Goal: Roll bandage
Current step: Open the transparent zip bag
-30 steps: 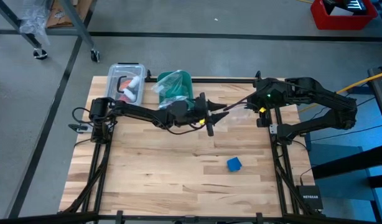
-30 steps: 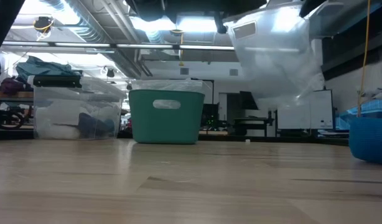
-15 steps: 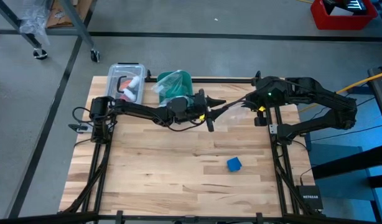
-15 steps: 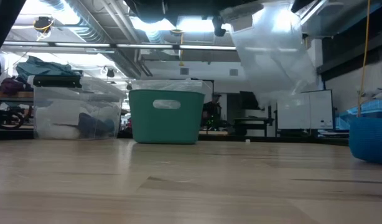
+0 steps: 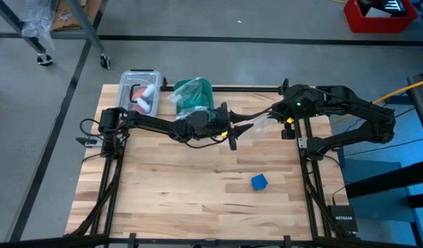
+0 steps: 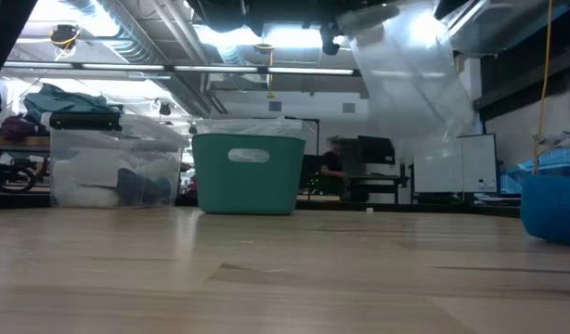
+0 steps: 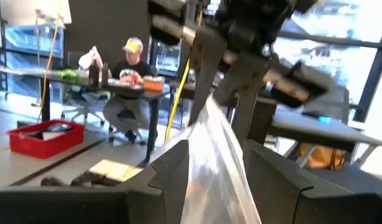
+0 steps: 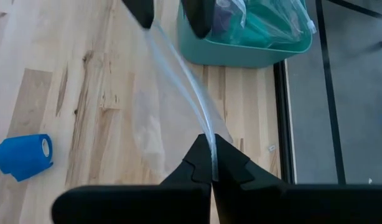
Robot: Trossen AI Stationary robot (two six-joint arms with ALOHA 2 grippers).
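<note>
Lying alone on the light wooden table [image 5: 163,179], toward the near right part: a small bright blue roll of bandage [image 5: 259,182]. On its side, with nothing touching it. Well apart from both claws.

Up in the air over the far middle of the table: a thin see-through plastic bag [image 8: 172,93], stretched between the two claws.

Right claw [image 8: 211,155]: reaching in from the right side, fingers squeezed tight together, with one end of the see-through bag pinched between them. Bag running away from it in a long pulled fold toward the other claw.

Left claw [image 7: 216,152]: reaching across from the left, facing the right claw, close to it. Fingers apart, with a clear gap, and the bag passing through that gap. Hard to tell if the fingers press on the bag at all.

At the far edge of the table, just behind the left claw: a teal plastic bin [image 5: 195,96] with a crinkly clear liner sticking out of the top. Just beside it, at the far left corner: a clear plastic box [image 5: 142,91] with red and white things inside.

Beyond the table, seen from the left wrist: a person in a cap [image 7: 132,65] sitting at a desk, and a red tray [image 7: 45,134] on the floor.
</note>
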